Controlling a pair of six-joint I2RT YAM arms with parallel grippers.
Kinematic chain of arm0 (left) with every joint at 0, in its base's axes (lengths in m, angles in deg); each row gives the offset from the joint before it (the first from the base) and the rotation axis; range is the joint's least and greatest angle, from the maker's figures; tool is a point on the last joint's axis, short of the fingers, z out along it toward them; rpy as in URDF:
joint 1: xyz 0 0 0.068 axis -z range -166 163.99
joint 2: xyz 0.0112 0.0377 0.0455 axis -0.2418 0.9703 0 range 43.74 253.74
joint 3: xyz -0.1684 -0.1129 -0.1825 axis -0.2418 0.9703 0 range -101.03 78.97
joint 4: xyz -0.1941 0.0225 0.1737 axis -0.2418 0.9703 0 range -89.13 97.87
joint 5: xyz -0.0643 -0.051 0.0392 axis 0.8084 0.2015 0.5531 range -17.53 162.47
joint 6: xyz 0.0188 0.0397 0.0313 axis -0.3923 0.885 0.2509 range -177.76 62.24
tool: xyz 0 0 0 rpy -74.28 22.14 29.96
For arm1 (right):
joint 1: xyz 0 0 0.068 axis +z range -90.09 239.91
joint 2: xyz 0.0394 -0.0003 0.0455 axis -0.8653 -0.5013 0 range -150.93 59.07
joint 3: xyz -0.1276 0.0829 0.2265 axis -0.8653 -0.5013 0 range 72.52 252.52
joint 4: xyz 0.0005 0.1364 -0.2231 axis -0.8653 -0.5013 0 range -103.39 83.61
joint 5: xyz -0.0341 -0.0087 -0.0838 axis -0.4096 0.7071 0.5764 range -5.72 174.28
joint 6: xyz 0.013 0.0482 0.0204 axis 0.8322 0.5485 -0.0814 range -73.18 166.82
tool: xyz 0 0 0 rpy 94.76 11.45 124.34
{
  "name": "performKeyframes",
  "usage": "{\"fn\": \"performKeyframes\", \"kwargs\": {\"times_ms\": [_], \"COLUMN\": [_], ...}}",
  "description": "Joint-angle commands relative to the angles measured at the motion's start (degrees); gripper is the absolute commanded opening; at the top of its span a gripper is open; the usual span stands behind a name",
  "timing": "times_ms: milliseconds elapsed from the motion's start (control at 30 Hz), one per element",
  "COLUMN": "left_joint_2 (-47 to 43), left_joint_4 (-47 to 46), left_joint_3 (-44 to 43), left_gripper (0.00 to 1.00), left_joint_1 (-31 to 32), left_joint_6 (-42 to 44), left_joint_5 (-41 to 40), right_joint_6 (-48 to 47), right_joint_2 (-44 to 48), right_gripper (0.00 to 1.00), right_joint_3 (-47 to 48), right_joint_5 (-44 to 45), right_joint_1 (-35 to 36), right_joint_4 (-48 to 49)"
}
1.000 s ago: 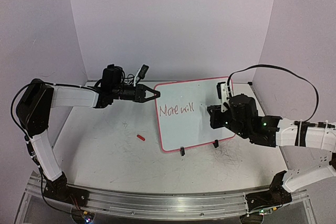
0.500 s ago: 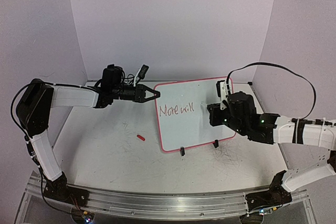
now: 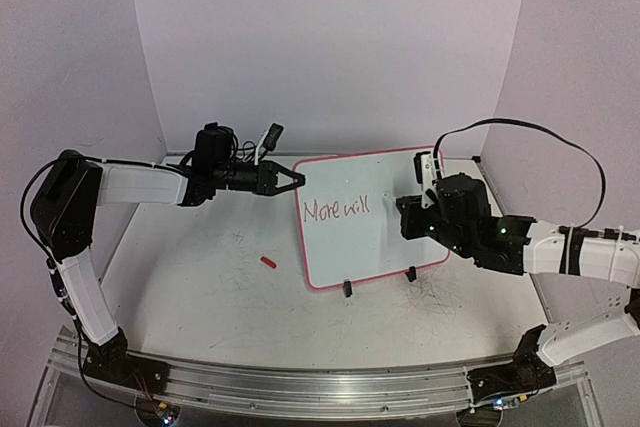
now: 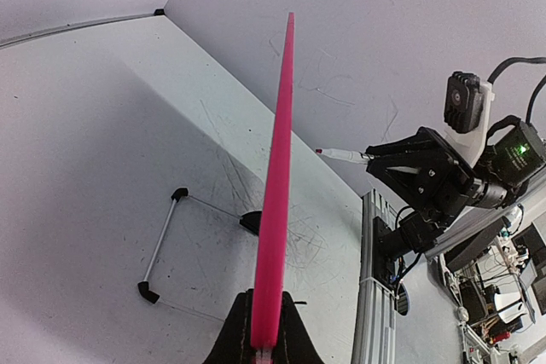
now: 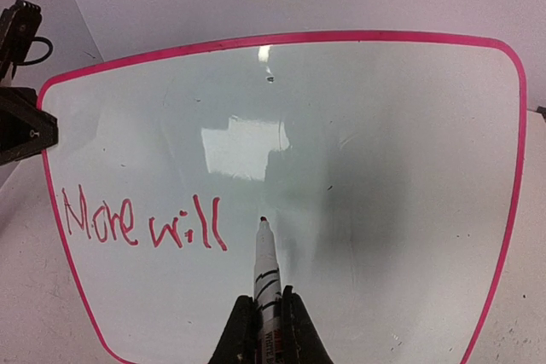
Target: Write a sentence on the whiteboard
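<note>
At the bottom of the top view, the worktop (image 3: pixel 200 282) is a matt white surface scuffed with fine dark scribbles. A small red cap (image 3: pixel 268 262) lies on it, left of centre. Just beyond, two black clip feet (image 3: pixel 347 288) prop up the whiteboard (image 3: pixel 385 247), which stands tilted at the middle of the frame. It is a glossy white rectangle with rounded corners and a thin pink rim. The sentence (image 3: pixel 336 210) is thin red handwriting reading "More will", in one line on the board's left half. The right claw (image 5: pixel 264 323) is closed on a white marker (image 5: pixel 266 274) with black bands. The marker's tip points at the board just right of the last word; whether it touches cannot be told. The left claw (image 4: pixel 261 340) is clamped on the rim at the board's upper left edge. Plain pale lilac walls (image 3: pixel 330 47) stand behind.
</note>
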Motion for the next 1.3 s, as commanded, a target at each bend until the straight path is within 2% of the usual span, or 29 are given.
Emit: {"fn": "performKeyframes", "kwargs": {"times_ms": [0, 567, 800, 1267], "left_joint_2": [-0.7, -0.6, -0.6, -0.4], "left_joint_4": [2.9, 3.1, 3.2, 3.2], "left_joint_3": [-0.8, -1.0, -1.0, -1.0], "left_gripper": [0.00, 0.00, 0.00, 0.00], "left_joint_1": [0.3, 0.3, 0.3, 0.3], "left_joint_6": [0.1, 0.1, 0.1, 0.0], "left_joint_5": [-2.1, -2.1, -2.1, -1.9], "right_joint_6": [-1.1, -3.9, -4.9, -4.4], "right_joint_2": [1.2, -0.1, -2.7, -5.5], "right_gripper": [0.00, 0.00, 0.00, 0.00], "right_joint_3": [1.0, 0.8, 2.2, 3.7], "right_joint_5": [0.6, 1.2, -3.0, -0.7], "right_joint_1": [-0.4, -0.7, -0.6, -0.6], "right_joint_4": [-0.1, 0.4, 1.5, 4.1]}}
